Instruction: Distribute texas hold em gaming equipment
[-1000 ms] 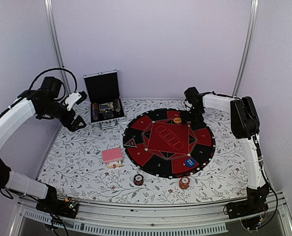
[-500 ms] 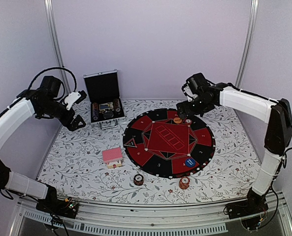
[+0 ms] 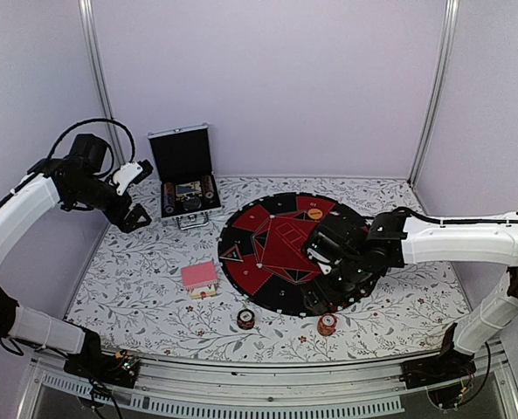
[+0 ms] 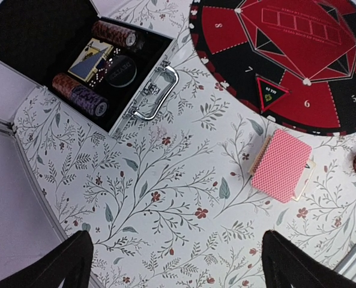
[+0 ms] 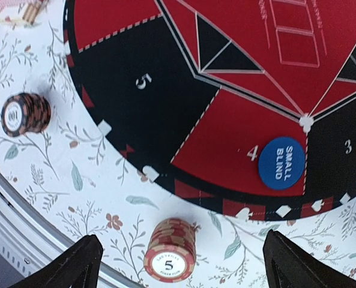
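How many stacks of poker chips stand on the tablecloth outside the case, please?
2: a dark stack left of an orange stack, both near the front edge beside the round mat. The right arm may hide more.

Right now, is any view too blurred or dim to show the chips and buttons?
Top view: soft light; only the right arm looks slightly smeared. Right wrist view: sharp, the blue button reads clearly, the chip stack casts a faint shadow. Left wrist view: crisp, no glare on the card box.
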You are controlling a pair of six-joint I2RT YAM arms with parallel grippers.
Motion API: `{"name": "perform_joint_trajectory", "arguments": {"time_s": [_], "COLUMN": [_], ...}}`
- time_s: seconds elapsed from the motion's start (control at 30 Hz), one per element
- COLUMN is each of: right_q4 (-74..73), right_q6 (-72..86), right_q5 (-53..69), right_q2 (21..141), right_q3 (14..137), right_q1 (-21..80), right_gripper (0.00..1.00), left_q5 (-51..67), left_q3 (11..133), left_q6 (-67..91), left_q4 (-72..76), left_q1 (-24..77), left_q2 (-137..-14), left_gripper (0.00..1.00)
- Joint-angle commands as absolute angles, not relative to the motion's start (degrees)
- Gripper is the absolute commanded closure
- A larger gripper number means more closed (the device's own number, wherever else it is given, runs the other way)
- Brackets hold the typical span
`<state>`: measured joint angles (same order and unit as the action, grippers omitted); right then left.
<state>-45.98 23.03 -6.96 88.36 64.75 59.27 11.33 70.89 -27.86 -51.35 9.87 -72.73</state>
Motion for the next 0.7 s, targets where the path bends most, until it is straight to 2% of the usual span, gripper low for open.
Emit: {"name": "perform_joint_trajectory", "arguments": {"time_s": [0.0,0.67], "right_q4": [-48.2,-42.1], "right_q6": [29.1,28.5], "right_q5": [-4.4,-1.7], "right_q2": [86.4,90.7], "right_q3": [61.5,56.0], "right_q1": [61.9,62.7], "right_gripper": [0.05,0.16], "left_q5": [11.7,11.3], "left_q3": [72.8,72.2], "left_q6": [-27.5,-27.4], "left_q4": [-52.4,-52.5], "left_q1": [11.0,11.5], "left_q2": [-72.1,-72.3], "left_gripper": [0.00,0.00]}}
